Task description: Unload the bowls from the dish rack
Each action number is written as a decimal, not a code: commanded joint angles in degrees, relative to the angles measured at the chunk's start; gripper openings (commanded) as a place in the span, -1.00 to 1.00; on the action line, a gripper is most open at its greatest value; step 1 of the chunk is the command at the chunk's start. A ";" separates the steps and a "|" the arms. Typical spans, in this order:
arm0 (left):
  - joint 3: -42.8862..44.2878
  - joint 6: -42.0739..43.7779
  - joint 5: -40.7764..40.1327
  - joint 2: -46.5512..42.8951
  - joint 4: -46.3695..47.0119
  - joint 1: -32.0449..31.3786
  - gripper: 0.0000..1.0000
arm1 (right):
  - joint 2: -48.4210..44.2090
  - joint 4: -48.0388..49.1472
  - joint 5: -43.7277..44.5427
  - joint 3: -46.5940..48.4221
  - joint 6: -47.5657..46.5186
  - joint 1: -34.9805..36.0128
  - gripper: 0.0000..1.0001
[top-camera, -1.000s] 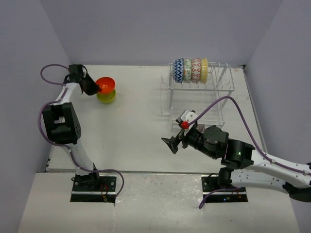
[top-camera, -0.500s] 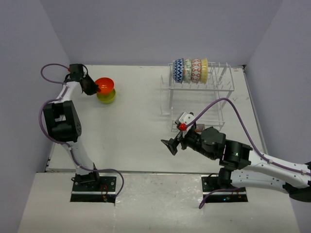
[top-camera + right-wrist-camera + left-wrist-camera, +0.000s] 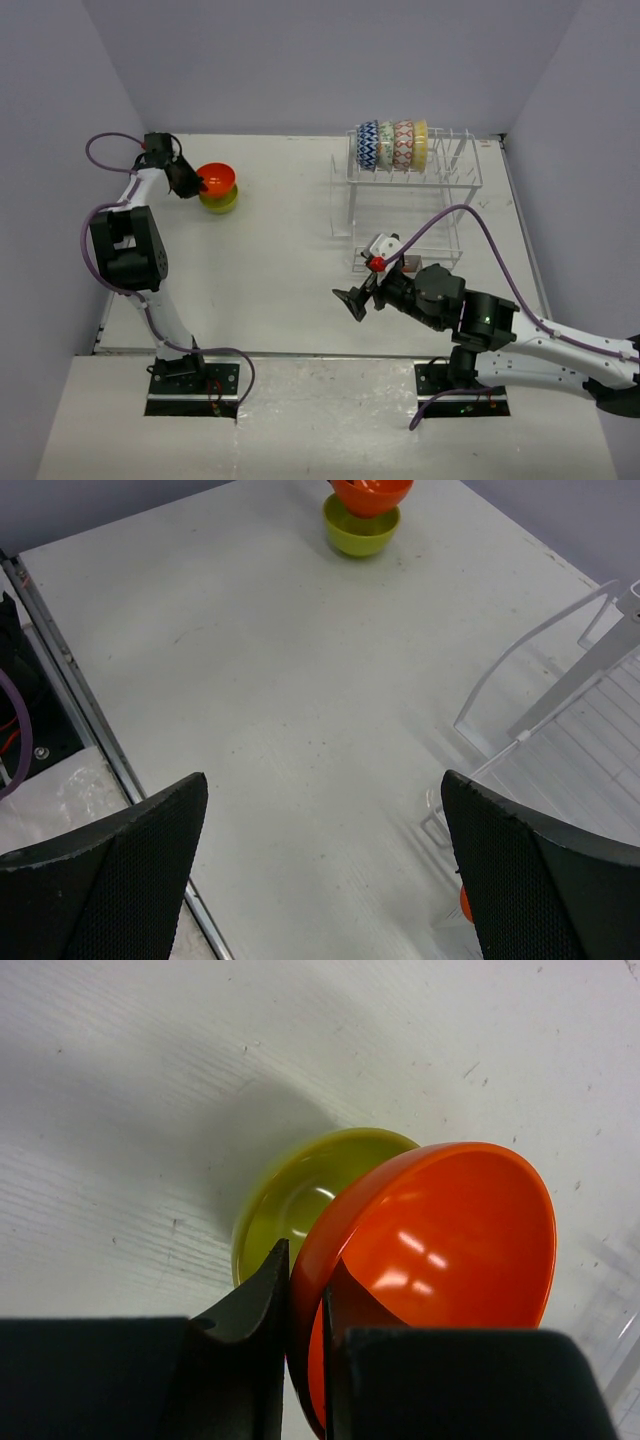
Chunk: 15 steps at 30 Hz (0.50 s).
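At the far left of the table my left gripper (image 3: 195, 182) is shut on the rim of the orange bowl (image 3: 218, 177), which rests tilted in the lime-green bowl (image 3: 219, 200). In the left wrist view the fingers pinch the orange bowl's (image 3: 440, 1250) edge over the lime-green bowl (image 3: 290, 1200). The white wire dish rack (image 3: 420, 185) stands at the back right with the blue-white zigzag bowl (image 3: 368, 146), green-white bowl (image 3: 386, 146), red-pink bowl (image 3: 404, 145) and pale yellow bowl (image 3: 421, 144) upright in its top row. My right gripper (image 3: 352, 300) is open and empty over the table's near middle.
A small orange-red thing (image 3: 381, 255) sits at the rack's near left corner. The rack's wire frame (image 3: 560, 700) shows to the right in the right wrist view, and the two stacked bowls (image 3: 365, 515) at its top.
The orange bowl has come down a little further onto the lime-green bowl with my left gripper. My right arm has come down slightly.
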 commanded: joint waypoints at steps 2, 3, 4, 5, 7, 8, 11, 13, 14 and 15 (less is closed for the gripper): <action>2.35 0.69 -0.22 0.16 0.89 -0.09 -0.86 | -1.01 3.34 -0.35 -0.58 0.01 0.01 0.98; 2.35 0.69 -0.22 0.16 0.80 -0.09 -0.86 | -1.01 3.34 -0.44 -0.58 0.01 -0.08 0.98; 2.35 0.78 -0.31 0.25 0.80 -0.18 -0.86 | -1.01 3.34 -0.35 -0.67 0.01 -0.08 0.98; 2.44 0.69 -0.40 0.25 0.63 -0.18 -0.82 | -1.18 3.34 -0.44 -0.75 0.01 -0.08 0.98; 2.70 0.86 -0.66 0.51 0.10 -0.26 -0.81 | -1.36 3.43 -0.35 -1.02 0.01 -0.08 0.98; 2.79 1.04 -0.84 0.52 -0.16 -0.27 -0.81 | -1.45 3.52 -0.35 -1.10 0.01 -0.08 0.97; 2.79 1.13 -1.10 0.52 -0.25 -0.53 -0.80 | -1.80 3.61 -0.44 -1.37 0.01 -0.08 0.98; 3.14 1.48 -1.54 0.78 -0.78 -0.70 -0.79 | -2.06 3.61 -0.62 -1.54 0.01 -0.08 0.98; 3.15 1.39 -1.46 0.87 -0.95 -0.70 -0.78 | -2.24 3.61 -0.53 -1.63 0.01 0.01 0.98; 3.06 1.39 -1.28 0.87 -0.96 -0.70 -0.78 | -2.41 3.61 -0.44 -1.72 0.01 -0.08 0.98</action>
